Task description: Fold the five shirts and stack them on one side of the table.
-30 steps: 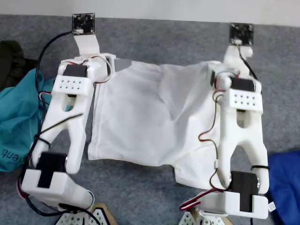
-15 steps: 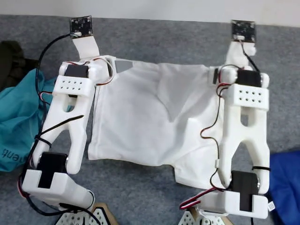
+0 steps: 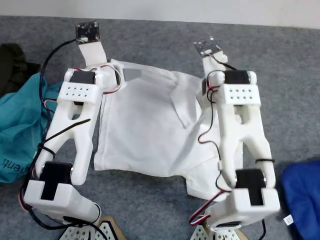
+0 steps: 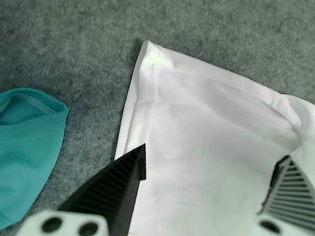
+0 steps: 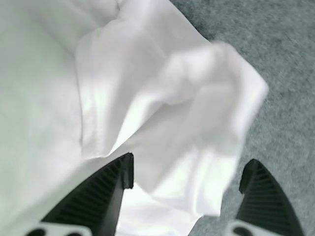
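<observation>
While the white shirt [image 3: 145, 135] lies spread on the grey desk [image 3: 165, 45] between the two arms, its side by the right arm is rucked inward into a loose heap, so the step in hand looks to be folding that side across the body. The right tool [image 5: 191, 161] stands released, jaws wide apart, with the bunched cloth sitting between them but not pinched. The left tool [image 4: 214, 157] is likewise released, jaws spread over the shirt's seamed far corner, near a teal shirt [image 4: 24, 132]; a blue shirt [image 3: 300, 190] lies off the other side. To do this well, the right tool should bite on one clean edge rather than the whole heap, since a thick bunch would likely drop as a lump and leave a crooked crease. The left tool would best press its corner down so the shirt does not slide across the desk during the pull. Carry the edge low and lay it parallel to the opposite side
</observation>
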Action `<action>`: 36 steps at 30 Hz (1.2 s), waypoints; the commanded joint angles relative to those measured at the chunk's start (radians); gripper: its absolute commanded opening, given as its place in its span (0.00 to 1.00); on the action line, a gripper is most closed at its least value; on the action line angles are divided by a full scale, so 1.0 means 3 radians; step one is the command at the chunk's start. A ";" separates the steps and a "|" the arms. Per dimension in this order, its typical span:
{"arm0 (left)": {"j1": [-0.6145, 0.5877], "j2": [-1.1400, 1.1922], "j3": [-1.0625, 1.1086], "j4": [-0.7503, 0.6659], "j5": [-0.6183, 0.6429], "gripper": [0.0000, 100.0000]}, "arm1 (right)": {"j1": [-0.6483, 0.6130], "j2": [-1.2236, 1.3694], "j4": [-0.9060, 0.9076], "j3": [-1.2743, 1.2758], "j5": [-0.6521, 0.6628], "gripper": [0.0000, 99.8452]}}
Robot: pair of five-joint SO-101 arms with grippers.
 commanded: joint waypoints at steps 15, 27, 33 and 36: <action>0.0003 -0.0013 0.0238 -0.0194 0.0036 0.39 | -0.0407 0.0233 0.0105 -0.0274 -0.1100 0.34; 0.0003 -0.0018 0.0836 -0.1059 0.0179 0.39 | -0.0463 0.0330 -0.0862 0.0529 -0.1754 0.22; 0.0003 -0.0018 0.0872 -0.1095 0.0266 0.39 | -0.0361 0.0320 -0.0846 0.0422 -0.1754 0.22; 0.0003 -0.0018 0.0877 -0.1095 0.0266 0.39 | -0.0376 0.0320 -0.0831 0.0453 -0.1749 0.22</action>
